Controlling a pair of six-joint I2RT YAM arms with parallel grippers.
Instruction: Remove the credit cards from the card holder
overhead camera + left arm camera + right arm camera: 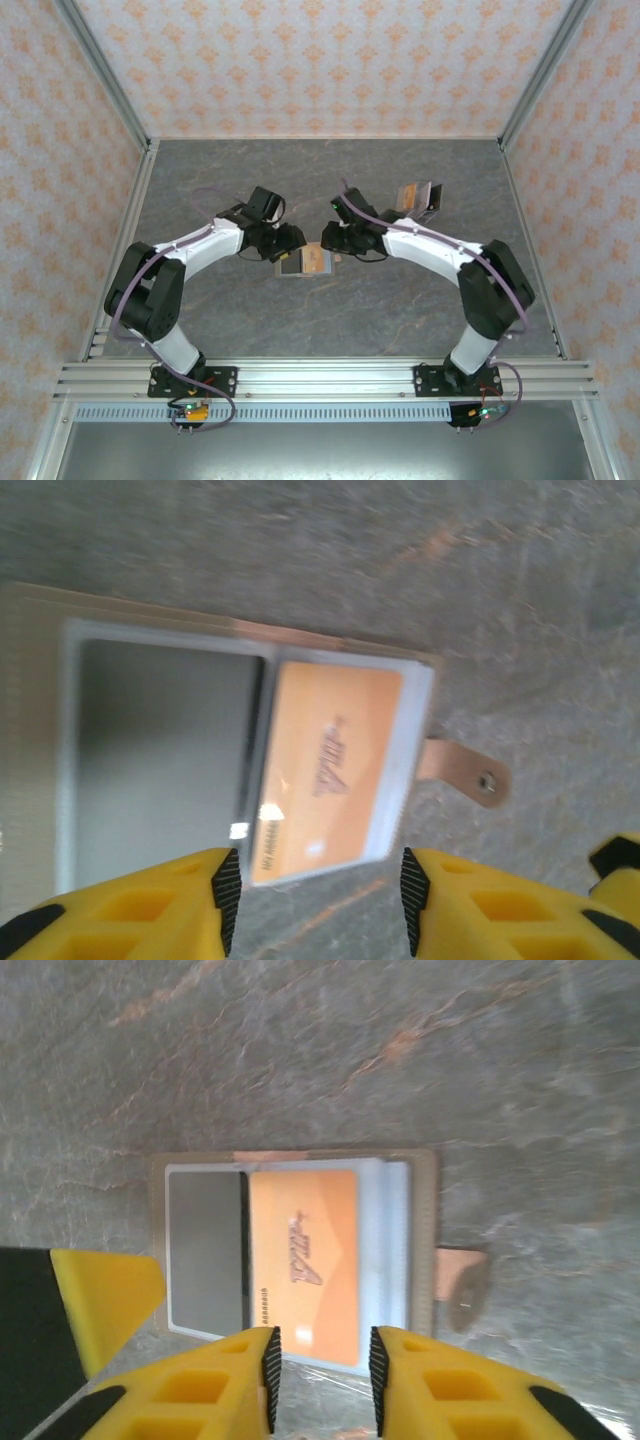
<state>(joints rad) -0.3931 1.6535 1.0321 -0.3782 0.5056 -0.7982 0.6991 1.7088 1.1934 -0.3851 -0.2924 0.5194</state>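
The card holder (303,264) lies open and flat at the centre of the table (400,310). An orange card (303,1260) sits in its right panel, and the tan tab (458,1278) projects at 3 o'clock. The left gripper (315,900) stands at the holder's 10 o'clock and the right gripper (320,1375) at 2 o'clock. Both sets of jaws are released, gaping above the card's near edge and grasping nothing

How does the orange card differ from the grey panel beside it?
The orange card is bright, with a logo and numbers printed on it; the grey panel is dark and plain. In the right wrist view the orange card reaches lower than the grey panel. Both lie flat in the open card holder.
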